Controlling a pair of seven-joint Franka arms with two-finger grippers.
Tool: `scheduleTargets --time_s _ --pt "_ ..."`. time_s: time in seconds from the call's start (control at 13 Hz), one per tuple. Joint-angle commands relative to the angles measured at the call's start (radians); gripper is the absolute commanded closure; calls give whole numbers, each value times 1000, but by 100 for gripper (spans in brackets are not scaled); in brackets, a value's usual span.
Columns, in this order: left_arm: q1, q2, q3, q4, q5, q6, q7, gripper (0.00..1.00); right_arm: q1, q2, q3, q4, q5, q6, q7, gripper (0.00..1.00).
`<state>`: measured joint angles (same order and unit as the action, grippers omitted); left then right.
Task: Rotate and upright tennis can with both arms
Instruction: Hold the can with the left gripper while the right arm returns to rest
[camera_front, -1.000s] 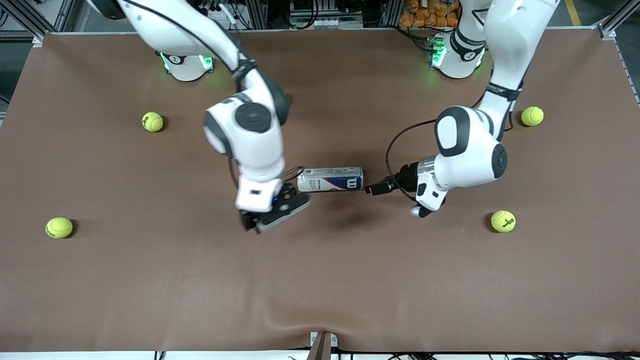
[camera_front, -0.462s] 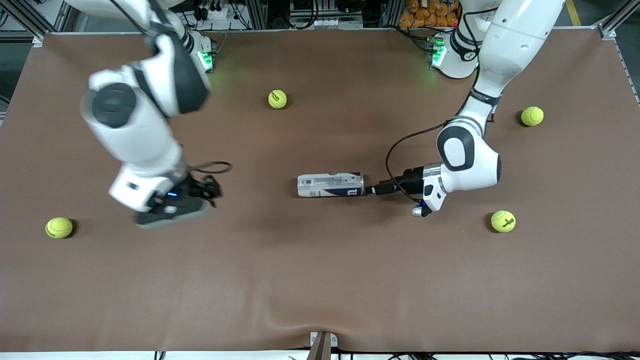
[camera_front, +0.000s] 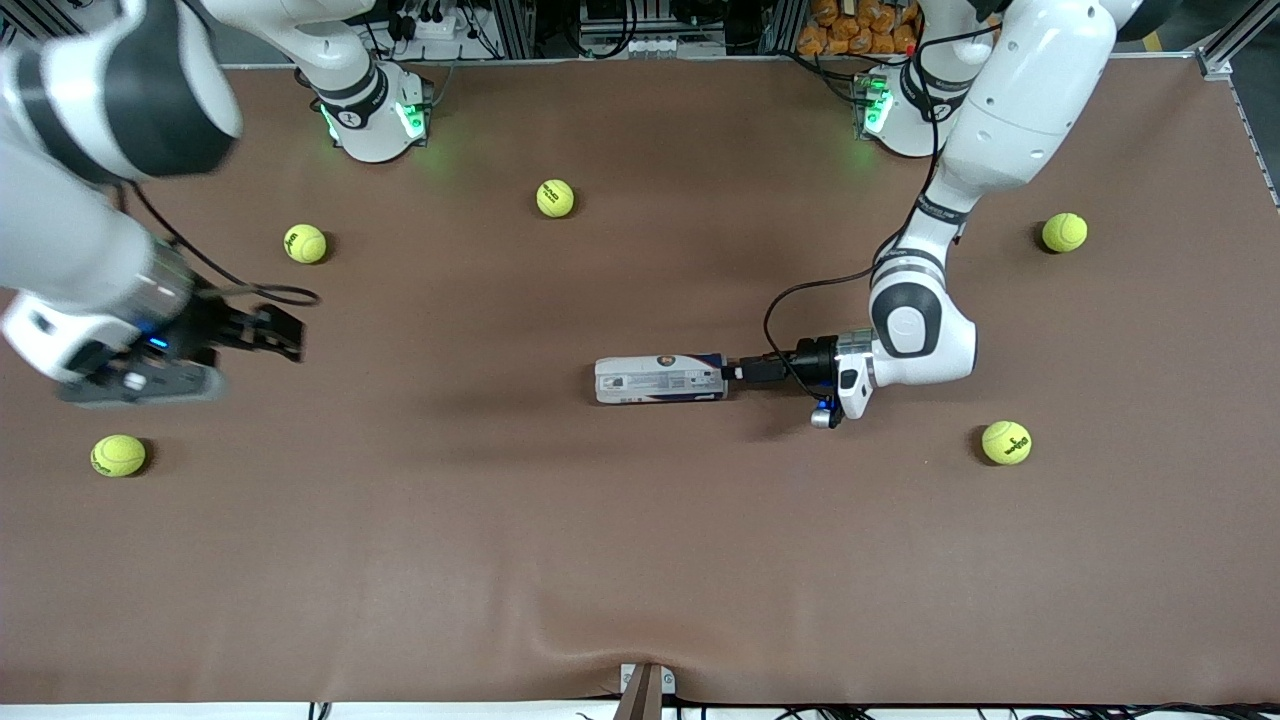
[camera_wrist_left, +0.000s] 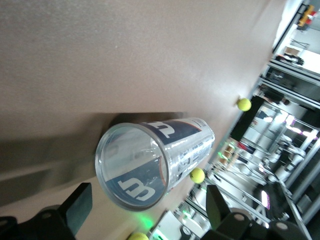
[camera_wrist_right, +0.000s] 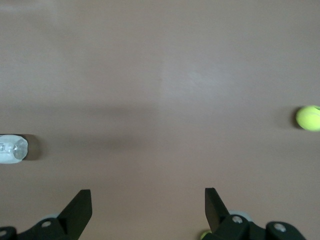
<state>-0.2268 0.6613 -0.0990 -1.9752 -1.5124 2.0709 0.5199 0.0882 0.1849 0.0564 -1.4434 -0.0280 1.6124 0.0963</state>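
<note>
The tennis can (camera_front: 660, 378) lies on its side mid-table, a clear tube with a white and dark-blue label. My left gripper (camera_front: 735, 372) is low over the mat at the can's end that points toward the left arm's end of the table. In the left wrist view the can's round end (camera_wrist_left: 132, 167) with its "W" logo fills the space just ahead of the left gripper (camera_wrist_left: 147, 207), whose jaws are open and hold nothing. My right gripper (camera_front: 280, 333) hangs open and empty over bare mat toward the right arm's end, well away from the can. The right wrist view shows the right gripper (camera_wrist_right: 147, 202) over mat and the can (camera_wrist_right: 12, 149) at its edge.
Several yellow-green tennis balls lie scattered on the brown mat: one (camera_front: 555, 198) near the bases, one (camera_front: 305, 243) and one (camera_front: 118, 455) at the right arm's end, one (camera_front: 1064, 232) and one (camera_front: 1006, 442) at the left arm's end. A ball (camera_wrist_right: 308, 118) shows in the right wrist view.
The right arm has swung away from the can to its own end of the table. The left gripper has closed in on the can's end, and the can has rolled slightly toward the front camera.
</note>
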Motion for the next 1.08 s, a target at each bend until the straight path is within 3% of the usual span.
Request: scheduleTargets --time_s 0.0,0.23,0.54,1.0 --pt "56 32 -7 9 -26 -110 60 0 -45 -87 -24 -48 25 -54 -38 0" --pt "50 46 -8 13 -77 -124 80 3 -45 -136 -95 -48 46 -101 -98 0" --pt "44 67 -30 19 -153 -127 100 10 -88 -153 -99 -46 51 -189 -99 0" --pt "43 89 -47 30 -199 -127 106 33 -137 -154 -102 -40 89 -193 -152 0"
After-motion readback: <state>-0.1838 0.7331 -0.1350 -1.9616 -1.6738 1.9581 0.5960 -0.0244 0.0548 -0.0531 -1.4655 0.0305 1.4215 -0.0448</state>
